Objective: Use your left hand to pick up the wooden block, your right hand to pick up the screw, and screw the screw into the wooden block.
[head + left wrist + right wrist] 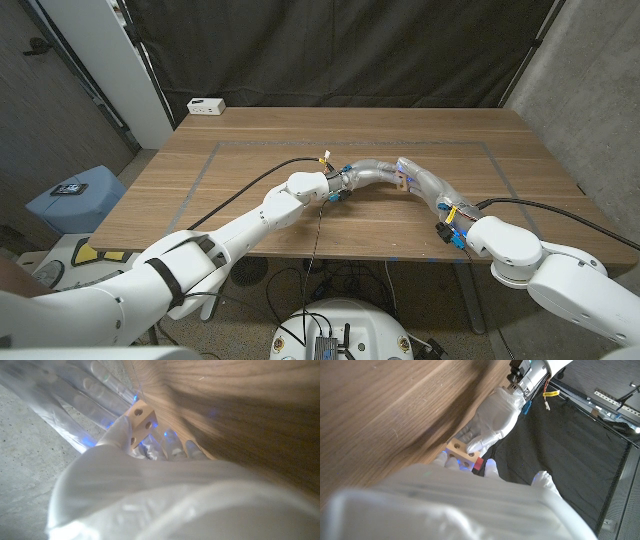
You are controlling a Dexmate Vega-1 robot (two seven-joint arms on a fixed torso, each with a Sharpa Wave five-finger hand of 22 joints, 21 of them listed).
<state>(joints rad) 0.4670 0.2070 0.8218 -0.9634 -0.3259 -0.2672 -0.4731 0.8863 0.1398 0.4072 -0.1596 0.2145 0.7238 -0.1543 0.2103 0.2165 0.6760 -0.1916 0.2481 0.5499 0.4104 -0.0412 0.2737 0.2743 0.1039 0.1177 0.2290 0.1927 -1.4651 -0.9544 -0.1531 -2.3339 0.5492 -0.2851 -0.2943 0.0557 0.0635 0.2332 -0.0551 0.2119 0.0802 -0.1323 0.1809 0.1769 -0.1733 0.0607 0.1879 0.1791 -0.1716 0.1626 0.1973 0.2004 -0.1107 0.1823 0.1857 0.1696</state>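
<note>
The block [462,449] is gripped by the left hand [492,417] at the centre of the head view. The right hand [415,180] is met there; its grasp cannot be told. Pick-up is done; screwing seemingly remains.

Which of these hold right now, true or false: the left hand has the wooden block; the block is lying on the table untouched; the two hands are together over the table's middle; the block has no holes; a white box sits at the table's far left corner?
1. The left hand holds the wooden block. True.
2. The block lies on the table untouched. False: it is held up in the left hand's fingers.
3. The left hand and the right hand meet over the table's middle. True.
4. The block has no holes. False: round holes show in its faces.
5. A white box sits at the far left corner. True.
</note>
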